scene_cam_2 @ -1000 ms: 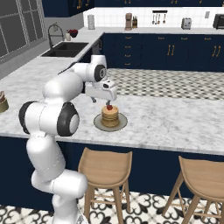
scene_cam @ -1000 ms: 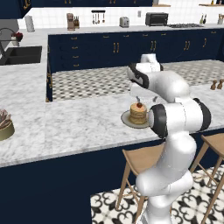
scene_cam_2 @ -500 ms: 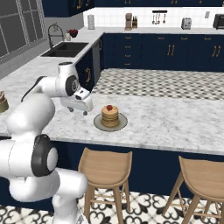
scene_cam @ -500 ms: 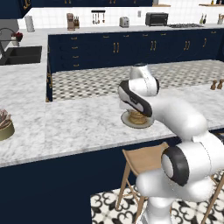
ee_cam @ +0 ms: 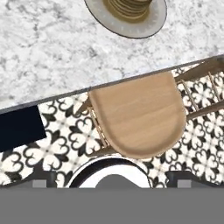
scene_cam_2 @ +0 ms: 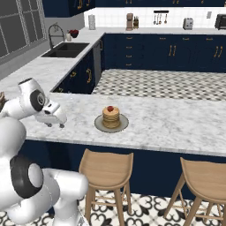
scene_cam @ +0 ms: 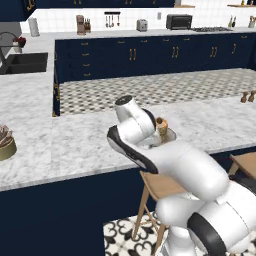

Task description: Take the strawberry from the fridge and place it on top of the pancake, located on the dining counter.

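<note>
Strawberry [scene_cam_2: 110,108] sits on pancake [scene_cam_2: 111,117] on counter [scene_cam_2: 176,123]; tool [scene_cam_2: 55,120] w/ jaws apart, empty, left of plate [scene_cam_2: 111,128].

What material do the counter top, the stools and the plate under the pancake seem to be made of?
The counter top looks like polished marble: white-grey with darker veins. The stool seems to be light wood, matte, with faint grain on its seat. The plate is flat grey, perhaps glazed ceramic or stoneware; the look leaves this open. The pancake on it is tan-brown.
</note>
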Tool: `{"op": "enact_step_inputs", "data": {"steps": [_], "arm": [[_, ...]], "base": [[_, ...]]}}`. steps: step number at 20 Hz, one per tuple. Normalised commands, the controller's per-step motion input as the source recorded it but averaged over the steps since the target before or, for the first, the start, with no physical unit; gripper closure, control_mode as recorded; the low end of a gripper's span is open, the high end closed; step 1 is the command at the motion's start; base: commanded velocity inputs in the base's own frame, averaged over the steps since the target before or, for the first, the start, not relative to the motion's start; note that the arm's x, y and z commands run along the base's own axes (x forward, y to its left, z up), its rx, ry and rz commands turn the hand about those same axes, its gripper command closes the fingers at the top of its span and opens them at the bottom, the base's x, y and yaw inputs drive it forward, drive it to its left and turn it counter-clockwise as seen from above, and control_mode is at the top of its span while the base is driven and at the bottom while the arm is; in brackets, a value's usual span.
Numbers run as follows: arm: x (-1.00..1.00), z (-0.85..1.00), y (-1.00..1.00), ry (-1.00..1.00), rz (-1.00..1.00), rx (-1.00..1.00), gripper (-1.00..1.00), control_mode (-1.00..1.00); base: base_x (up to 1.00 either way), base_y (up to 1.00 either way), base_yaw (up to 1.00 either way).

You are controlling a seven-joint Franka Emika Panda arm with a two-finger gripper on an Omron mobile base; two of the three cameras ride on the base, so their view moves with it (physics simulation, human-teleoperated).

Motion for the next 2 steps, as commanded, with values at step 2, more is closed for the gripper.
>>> {"op": "enact_step_inputs", "data": {"steps": [2], "arm": [[0.0, 0.0, 0.76, 0.33, -0.02, -0.26, -1.0, -1.0]], "base": [[0.0, 0.0, 0.0]]}}
